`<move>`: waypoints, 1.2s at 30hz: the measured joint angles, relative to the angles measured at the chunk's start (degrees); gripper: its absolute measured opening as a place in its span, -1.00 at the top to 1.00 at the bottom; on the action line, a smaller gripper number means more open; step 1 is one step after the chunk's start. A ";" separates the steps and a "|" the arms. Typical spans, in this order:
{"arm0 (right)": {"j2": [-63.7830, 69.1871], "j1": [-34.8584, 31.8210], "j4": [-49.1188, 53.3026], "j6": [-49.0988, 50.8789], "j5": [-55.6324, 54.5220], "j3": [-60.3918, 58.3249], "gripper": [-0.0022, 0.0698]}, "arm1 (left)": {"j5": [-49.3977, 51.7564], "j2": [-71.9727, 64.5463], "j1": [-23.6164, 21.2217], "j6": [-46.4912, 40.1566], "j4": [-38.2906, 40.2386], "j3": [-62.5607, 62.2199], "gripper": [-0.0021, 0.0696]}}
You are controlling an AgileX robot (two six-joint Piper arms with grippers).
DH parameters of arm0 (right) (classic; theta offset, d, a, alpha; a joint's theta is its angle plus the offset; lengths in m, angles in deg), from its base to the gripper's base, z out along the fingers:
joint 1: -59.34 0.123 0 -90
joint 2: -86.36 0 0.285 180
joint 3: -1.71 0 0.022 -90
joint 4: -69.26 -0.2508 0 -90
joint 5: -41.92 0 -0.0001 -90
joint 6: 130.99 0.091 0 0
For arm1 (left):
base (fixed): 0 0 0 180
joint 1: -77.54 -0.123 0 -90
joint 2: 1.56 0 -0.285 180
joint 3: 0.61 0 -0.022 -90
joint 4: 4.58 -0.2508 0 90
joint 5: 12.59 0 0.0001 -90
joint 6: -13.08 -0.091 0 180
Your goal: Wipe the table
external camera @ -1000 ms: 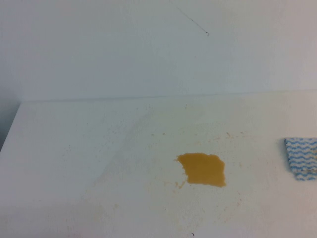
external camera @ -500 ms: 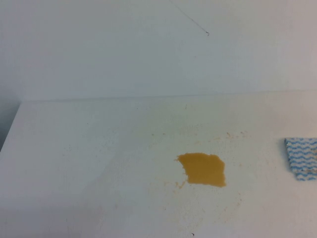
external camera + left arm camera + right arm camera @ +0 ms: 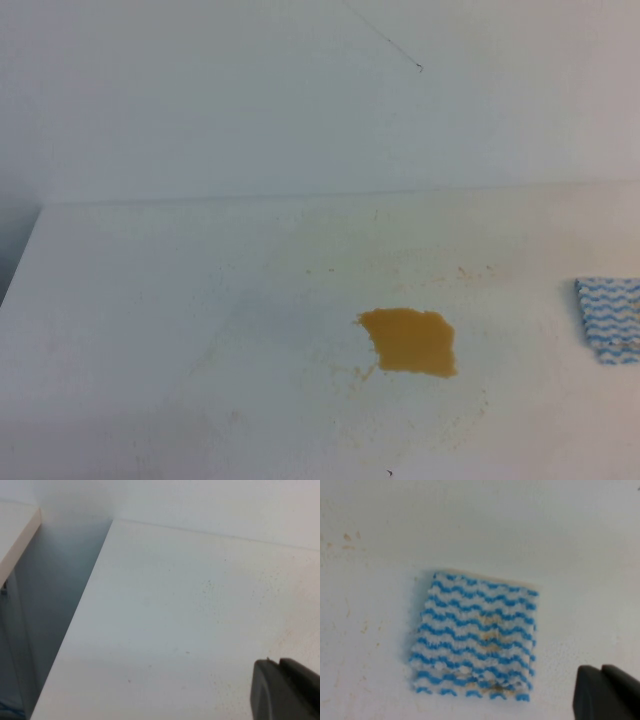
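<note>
Right claw [image 3: 601,677] closed, holding nothing, blue wavy cloth [image 3: 475,637] just beside it on the white surface [image 3: 580,540], left claw [image 3: 279,672] closed above the surface, orange spill [image 3: 408,341] left of cloth.

Near my right gripper [image 3: 601,669], which is matt black, lies a woven cloth [image 3: 475,637], nubbly, blue-and-white, flecked with brown stains. The table [image 3: 580,540] around it is matt white, faintly speckled. My left gripper [image 3: 278,662] looks the same matt black.
</note>
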 joint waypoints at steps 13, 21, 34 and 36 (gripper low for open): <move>15.65 6.68 -0.85 -4.90 -5.58 0.10 -0.11 | 0.00 0.00 0.00 0.00 0.00 0.00 0.95; 27.42 7.41 -0.51 -3.90 -5.75 7.38 -0.17 | 0.00 0.00 0.00 0.00 0.00 0.00 0.95; 36.38 7.41 0.16 -0.61 2.02 17.31 -0.19 | 0.00 0.00 0.00 0.00 0.00 0.00 0.95; 37.16 7.41 0.72 -0.28 2.68 17.56 -0.18 | 0.00 0.00 0.00 0.00 0.00 0.00 0.95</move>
